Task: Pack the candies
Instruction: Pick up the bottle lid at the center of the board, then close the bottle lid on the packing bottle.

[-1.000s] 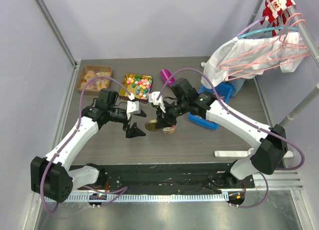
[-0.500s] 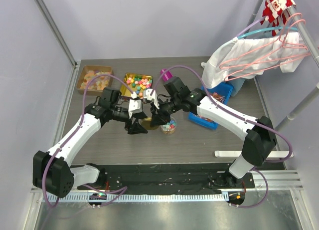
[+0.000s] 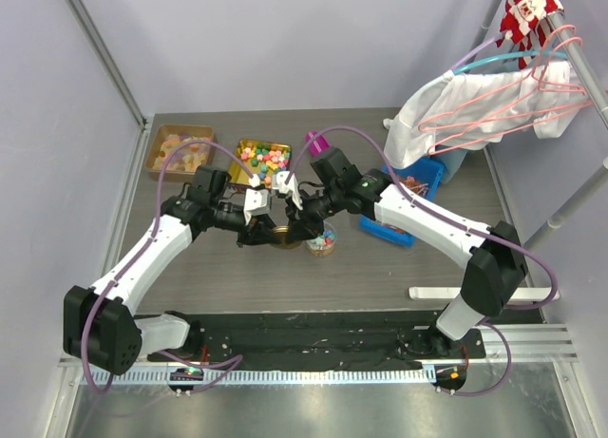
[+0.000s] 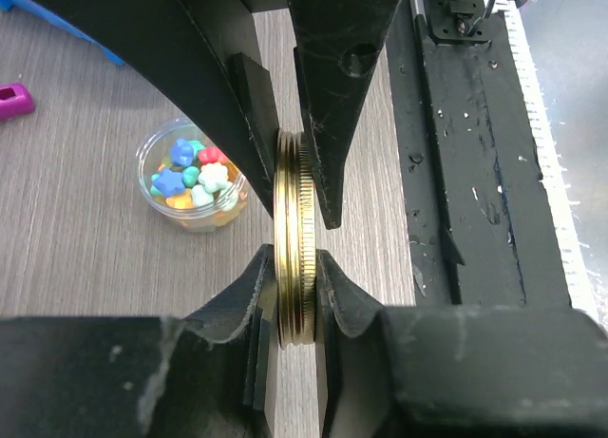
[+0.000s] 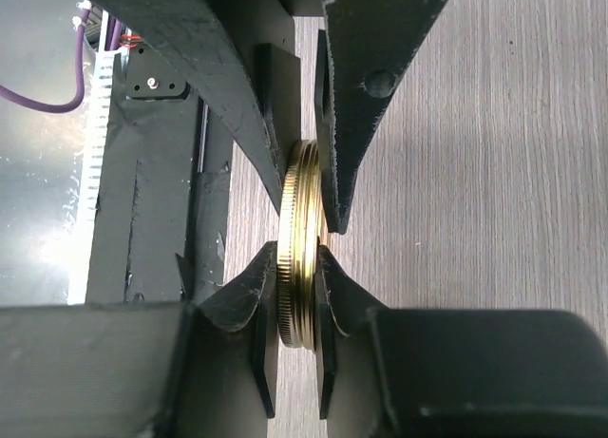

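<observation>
**Double pinch on a gold lid**

Gripped upright on edge at centre of the wrist views: gold lid (image 4: 296, 234). Closed narrow on its rim from the left, left gripper (image 4: 293, 259); from the opposite side, right gripper (image 5: 297, 257). At left, clear jar (image 4: 193, 177) of coloured sweets. Upper left of top view: candies (image 3: 182, 153) in brown tray (image 3: 182, 127).

Top view: up high behind both arm bases, gazing down and forward, far enough off to take in the whole table (image 3: 190, 267).
Left wrist view: jammed in close behind the left tool (image 4: 293, 257), sighting along its fingers, table right underneath.
Right wrist view: just as tight behind the right tool (image 5: 297, 253), facing the opposite way.
Shared: both wrist views catch the gold lid (image 4: 294, 219) edge-on; left wrist and top both catch the clear jar (image 4: 190, 186).
</observation>
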Tool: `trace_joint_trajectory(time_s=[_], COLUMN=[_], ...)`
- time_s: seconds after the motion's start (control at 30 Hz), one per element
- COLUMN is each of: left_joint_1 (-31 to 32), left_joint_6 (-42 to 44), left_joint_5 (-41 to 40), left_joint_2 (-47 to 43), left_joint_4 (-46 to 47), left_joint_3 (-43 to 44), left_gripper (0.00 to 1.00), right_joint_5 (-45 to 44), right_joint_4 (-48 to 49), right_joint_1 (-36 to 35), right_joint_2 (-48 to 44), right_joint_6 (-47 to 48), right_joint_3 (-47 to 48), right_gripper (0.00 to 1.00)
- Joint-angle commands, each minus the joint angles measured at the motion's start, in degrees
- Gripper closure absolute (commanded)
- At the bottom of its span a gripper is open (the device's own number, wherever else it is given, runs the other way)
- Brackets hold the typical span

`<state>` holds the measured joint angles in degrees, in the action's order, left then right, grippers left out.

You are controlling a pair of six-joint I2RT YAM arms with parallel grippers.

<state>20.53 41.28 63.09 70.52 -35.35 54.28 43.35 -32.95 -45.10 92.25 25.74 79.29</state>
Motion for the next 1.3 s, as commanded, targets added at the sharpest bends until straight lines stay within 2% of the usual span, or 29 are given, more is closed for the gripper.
trace_joint_trajectory(time_s=[0.0,0.1,0.2,0.23,0.43,0.6,0.7,0.77,0.8,0.9,1.0,1.13,1.2,1.27], left_joint_1=[0.4,0.4,0.4,0.4,0.4,-0.1,-0.8,-1.3,-1.5,-2.1,-2.8,-3.1,-3.4,-3.3], left_joint_6=[0.2,0.2,0.2,0.2,-0.3,-6.6,-11.0,-12.9,-13.4,-13.2,-13.9,-22.0,-23.5,-25.8], left_joint_5=[2.9,3.0,3.2,3.2,2.5,2.3,3.4,4.4,5.2,7.6,10.1,11.5,13.0,14.0], left_joint_2=[0.1,0.3,0.7,0.8,3.3,5.1,7.2,10.1,11.6,17.4,22.4,26.3,28.3,29.4], left_joint_4=[-2.1,-2.4,-3.1,-3.4,-6.6,-5.0,-4.5,-6.7,-8.3,-16.6,-21.1,-18.2,-17.6,-16.9], left_joint_3=[2.1,2.2,2.7,2.8,5.4,7.3,9.6,12.9,14.3,22.2,27.9,30.1,30.4,30.5], left_gripper=[0.83,0.90,0.95,0.95,0.97,0.98,0.99,1.00,1.00,1.00,1.00,1.00,1.00,1.00], right_joint_5=[-1.5,-2.3,-4.9,-5.7,-16.4,-25.2,-27.6,-30.4,-31.7,-36.2,-38.4,-40.9,-43.1,-48.0], right_joint_4=[2.6,2.6,2.4,2.3,4.6,7.6,8.3,8.3,8.3,8.3,9.9,13.1,14.7,16.9], right_joint_1=[0.1,0.2,0.2,0.1,0.1,0.0,-0.2,-1.1,-1.7,-4.0,-5.4,-6.8,-7.5,-8.6], right_joint_2=[-0.8,-0.9,-1.5,-2.1,-7.8,-13.2,-15.6,-16.7,-17.5,-18.4,-18.9,-18.2,-17.5,-15.8], right_joint_6=[1.4,1.6,2.6,3.0,7.1,10.9,13.7,16.6,17.5,21.3,22.5,22.1,21.4,21.4], right_joint_3=[2.8,3.2,3.3,3.3,0.9,-4.0,-6.0,-7.3,-7.7,-9.3,-11.1,-11.4,-11.3,-11.2], right_gripper=[0.81,0.78,0.68,0.58,0.31,0.16,0.08,0.05,0.00,0.00,0.00,0.00,0.00,0.00])
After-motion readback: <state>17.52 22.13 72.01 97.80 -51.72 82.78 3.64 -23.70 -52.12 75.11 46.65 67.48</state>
